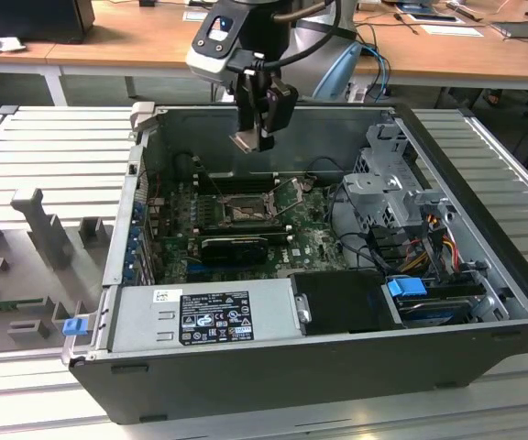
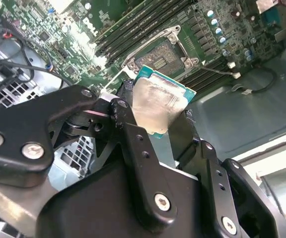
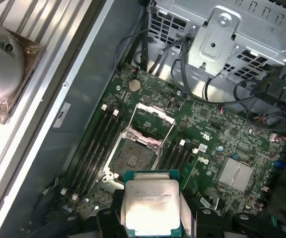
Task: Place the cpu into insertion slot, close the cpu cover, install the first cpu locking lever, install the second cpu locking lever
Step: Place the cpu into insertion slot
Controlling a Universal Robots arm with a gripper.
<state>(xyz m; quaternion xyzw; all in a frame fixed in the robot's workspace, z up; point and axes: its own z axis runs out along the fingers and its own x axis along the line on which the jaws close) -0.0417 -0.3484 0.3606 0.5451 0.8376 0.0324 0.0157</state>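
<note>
An open computer case [image 1: 337,376] lies on its side on a ribbed metal table [image 1: 53,137], with the green board [image 1: 314,243] facing up inside it. In the exterior view the arm's gripper [image 1: 257,137] hangs over the case's far wall, clenched on the cpu [image 1: 245,140], which is in the air high above the board and well apart from the insertion slot [image 1: 243,213]. In the second wrist view two black fingers [image 2: 133,139] press the cpu [image 2: 158,101] from opposite edges, and its dull silver top and teal rim stand out beyond the fingertips. In the first wrist view the cpu [image 3: 152,206] shows its metal top to the camera and sits tilted towards the board. The slot [image 3: 132,159] is a dark square with a metal rim, and it lies uncovered with its contact field showing. The cpu cover [image 3: 157,111], a thin silver frame with a square cut-out, is swung up on the slot's far edge, on the side away from the gripper. Long black memory slots [image 3: 96,148] run along both sides of the slot. A perforated metal drive cage [image 3: 222,39] stands beyond the board, with black cables [image 3: 182,64] looping beside it. In the exterior view a grey power supply [image 1: 214,312] with a printed label fills the case's near edge.
</note>
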